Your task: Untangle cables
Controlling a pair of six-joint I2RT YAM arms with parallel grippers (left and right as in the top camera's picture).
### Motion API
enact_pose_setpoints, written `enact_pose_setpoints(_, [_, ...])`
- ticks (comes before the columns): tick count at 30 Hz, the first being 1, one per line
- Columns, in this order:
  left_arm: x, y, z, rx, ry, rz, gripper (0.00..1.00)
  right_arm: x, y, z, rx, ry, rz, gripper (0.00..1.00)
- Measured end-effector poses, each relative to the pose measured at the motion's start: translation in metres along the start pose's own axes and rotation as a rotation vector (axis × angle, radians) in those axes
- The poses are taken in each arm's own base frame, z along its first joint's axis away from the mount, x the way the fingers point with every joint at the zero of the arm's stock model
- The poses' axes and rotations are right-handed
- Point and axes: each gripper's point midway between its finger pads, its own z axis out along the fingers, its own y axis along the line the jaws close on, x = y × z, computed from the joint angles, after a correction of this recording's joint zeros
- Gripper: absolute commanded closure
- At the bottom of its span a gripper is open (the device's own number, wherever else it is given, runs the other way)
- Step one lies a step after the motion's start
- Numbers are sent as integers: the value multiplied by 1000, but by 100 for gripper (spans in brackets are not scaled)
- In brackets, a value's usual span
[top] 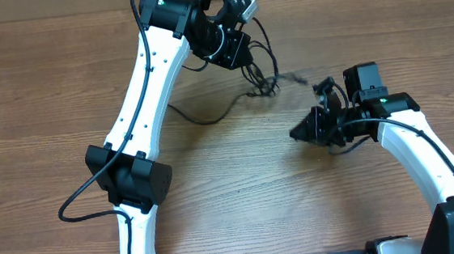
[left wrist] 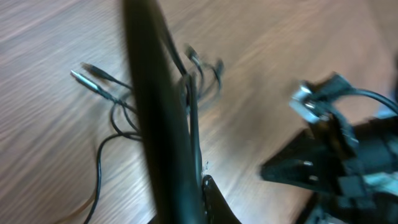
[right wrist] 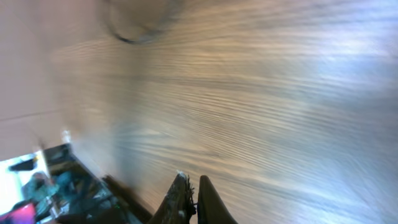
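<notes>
Well, your bench [top: 46,92] carries both arms. Your left arm [top: 154,76] reaches toward the far edge near its middle, and your right arm [top: 423,144] bends in from the right edge. Your left gripper [top: 244,61] has its fingers pressed together. Thin strands run up against them, and at least one is pinched. Your right gripper [right wrist: 189,180] is likewise pressed together, on nothing. The cables [top: 262,84] hang knotted from the left gripper, one strand trailing toward the left edge.
</notes>
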Motion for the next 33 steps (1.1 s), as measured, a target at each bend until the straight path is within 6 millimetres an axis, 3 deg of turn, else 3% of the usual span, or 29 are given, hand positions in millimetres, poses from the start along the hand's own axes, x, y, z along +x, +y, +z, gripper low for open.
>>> enact_pose_setpoints(2, [1,8,0,-47,4,-16,96,6,-18,-1,100,12,47,96])
enact_pose_setpoints(4, [2,12,-1,-68,8,-23,96,6,-35,-3,197,-4,96,90])
enact_pose_setpoints(7, [5,12,-1,-67,21,-26,96,-7,-46,-6,262,-69,127,48])
enact_pose_setpoints(8, [7,10,-1,-58,28,-26,96,-15,-44,-6,250,-102,125,38])
enact_pose_setpoints(9, [9,8,-1,-48,36,-27,96,-23,-40,-6,231,-131,112,35])
enact_pose_setpoints(13, [14,-6,-1,33,54,4,96,-50,-11,-5,86,-214,46,36])
enact_pose_setpoints(18, [14,-26,-2,149,45,54,96,-65,16,-8,-51,-257,65,44])
enact_pose_setpoints(26, [11,-56,-9,329,7,122,96,-72,26,-11,-121,-270,198,58])
enact_pose_setpoints(33, [15,-67,-9,367,18,143,96,-82,29,-14,-142,-305,279,61])
